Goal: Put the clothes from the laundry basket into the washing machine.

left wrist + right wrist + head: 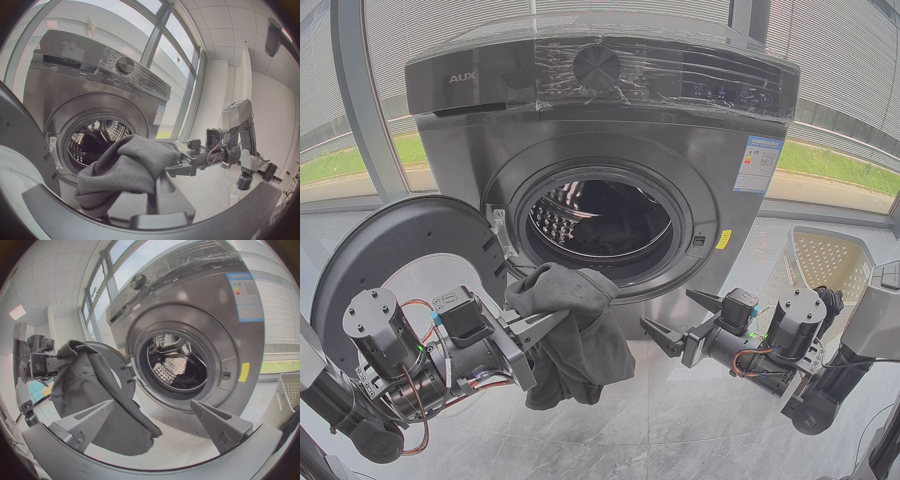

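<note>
Holding dark grey fabric garment clenched in left claw before grey front-loading washing machine. Best to lift over drum lip, push deep. With right claw spread, empty.

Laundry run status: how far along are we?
Done: the door is open and dark clothing lies in the drum. In hand: the left pincer grips a grey garment in front of the opening, not yet inside. The right pincer is open and empty. Left: load that garment; something dark shows in the basket, possibly more clothes.
</note>
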